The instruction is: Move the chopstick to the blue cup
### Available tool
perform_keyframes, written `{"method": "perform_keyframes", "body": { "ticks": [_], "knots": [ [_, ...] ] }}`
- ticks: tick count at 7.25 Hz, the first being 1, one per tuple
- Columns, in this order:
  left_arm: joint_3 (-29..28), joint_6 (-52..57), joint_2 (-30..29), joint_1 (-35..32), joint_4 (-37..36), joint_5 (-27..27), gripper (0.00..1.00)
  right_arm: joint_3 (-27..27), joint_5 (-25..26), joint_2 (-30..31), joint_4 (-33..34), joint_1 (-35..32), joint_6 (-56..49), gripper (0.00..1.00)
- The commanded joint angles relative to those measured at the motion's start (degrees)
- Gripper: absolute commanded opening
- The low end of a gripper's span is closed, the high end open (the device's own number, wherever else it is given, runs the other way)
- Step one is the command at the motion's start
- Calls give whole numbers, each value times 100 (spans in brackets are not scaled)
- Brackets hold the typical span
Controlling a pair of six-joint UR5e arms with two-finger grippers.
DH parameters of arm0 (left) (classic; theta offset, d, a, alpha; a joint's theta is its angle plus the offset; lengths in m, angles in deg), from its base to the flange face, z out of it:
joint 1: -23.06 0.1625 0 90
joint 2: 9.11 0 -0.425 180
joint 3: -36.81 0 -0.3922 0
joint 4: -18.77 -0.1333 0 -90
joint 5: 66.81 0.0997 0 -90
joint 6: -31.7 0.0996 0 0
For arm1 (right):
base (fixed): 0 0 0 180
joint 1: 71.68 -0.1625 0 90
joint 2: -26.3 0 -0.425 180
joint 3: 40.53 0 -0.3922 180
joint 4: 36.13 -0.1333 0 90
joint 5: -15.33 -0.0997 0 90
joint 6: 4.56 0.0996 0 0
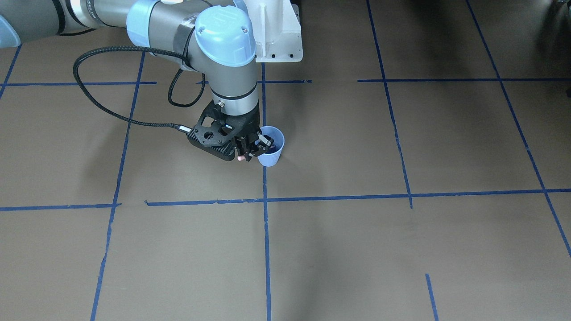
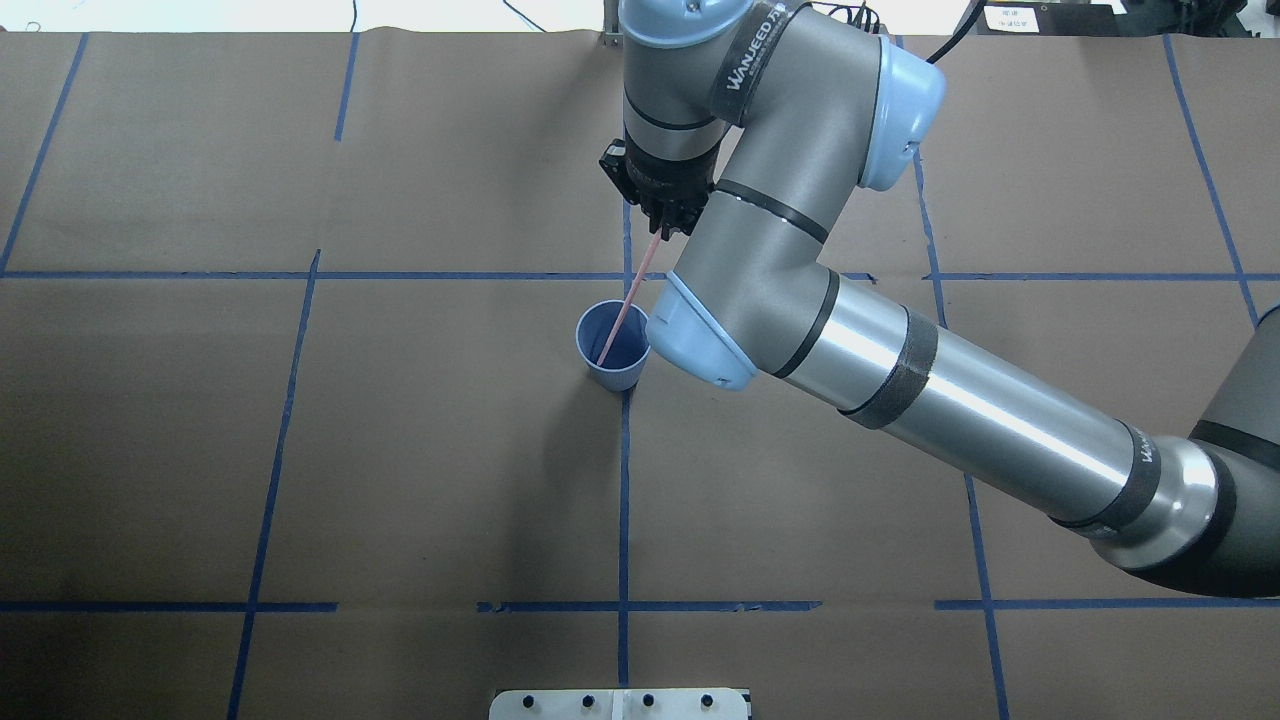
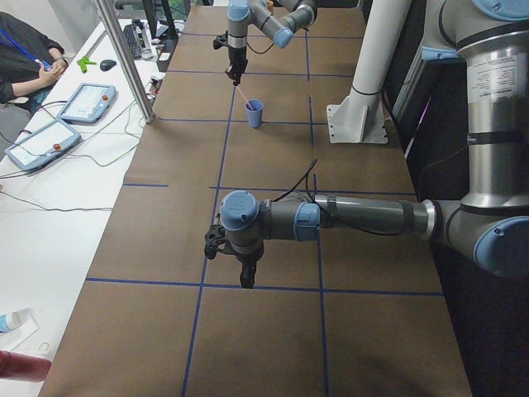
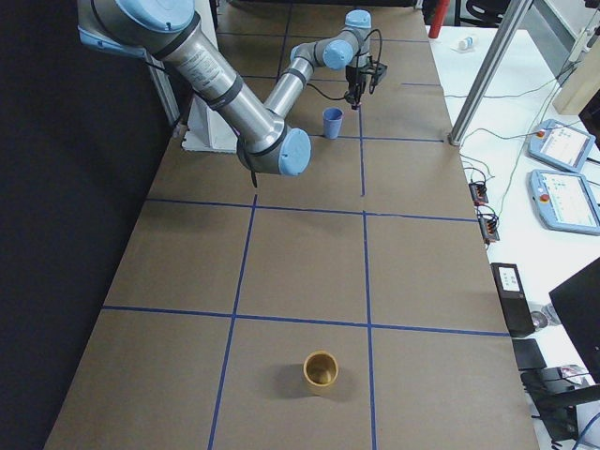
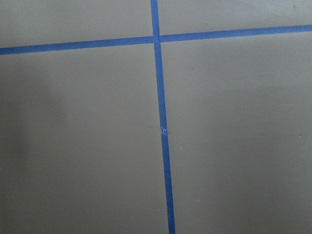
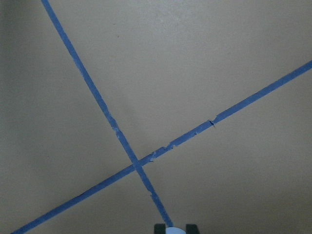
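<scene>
The blue cup point(image 2: 622, 350) stands upright on the brown table beside a blue tape line; it also shows in the front view point(image 1: 271, 157). My right gripper point(image 2: 662, 230) is shut on the upper part of the pink chopstick point(image 2: 630, 295). The stick slants down from the fingers, and its lower end is inside the cup. In the front view the right gripper point(image 1: 250, 150) hangs right beside the cup's rim, and a pink end point(image 1: 240, 158) pokes out past the fingers. My left gripper point(image 3: 246, 277) hovers over a tape crossing far from the cup; I cannot tell whether it is open.
A gold cup point(image 4: 321, 368) stands alone toward the table's right end. The white pedestal base point(image 1: 276, 35) sits at the robot's edge behind the blue cup. A side table with tablets point(image 3: 87, 99) and a seated person point(image 3: 25, 58) lies beyond the table's far edge.
</scene>
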Motion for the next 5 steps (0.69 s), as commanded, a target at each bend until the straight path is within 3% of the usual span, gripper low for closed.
{"method": "perform_keyframes", "body": {
  "ticks": [1, 3, 5],
  "knots": [
    [0, 0, -4, 0, 3, 0, 100, 20, -2, 46, -117, 6, -146, 100],
    [0, 0, -13, 9, 3, 0, 100, 56, -290, 37, -91, -317, -628, 100],
    [-17, 9, -5, 9, 3, -9, 100, 47, -1106, 430, -91, -975, -1995, 100]
  ]
}}
